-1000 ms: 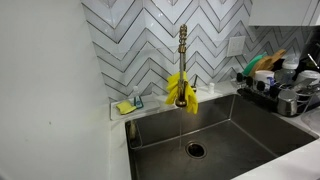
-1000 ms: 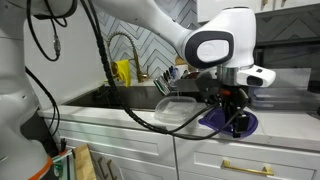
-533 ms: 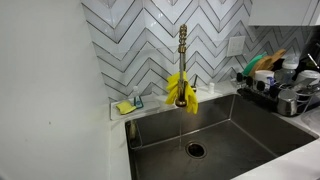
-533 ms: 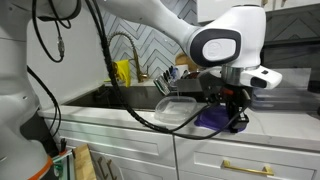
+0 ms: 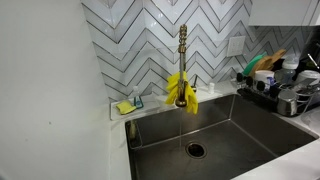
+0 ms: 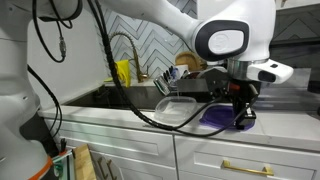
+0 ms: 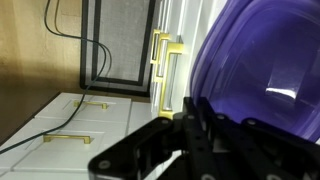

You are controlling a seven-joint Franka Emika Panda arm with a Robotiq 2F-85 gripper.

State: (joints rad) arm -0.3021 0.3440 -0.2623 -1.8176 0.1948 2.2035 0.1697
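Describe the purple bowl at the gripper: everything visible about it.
The purple bowl is a shallow round dish of glossy, plastic-looking material, deep violet, with a bright highlight on its curved wall in the wrist view. It sits low over the white countertop, right of the sink and beside a clear container. Whether it rests on the counter or is slightly lifted cannot be told. The gripper is shut on its rim at the side away from the sink. Its inside is visible.
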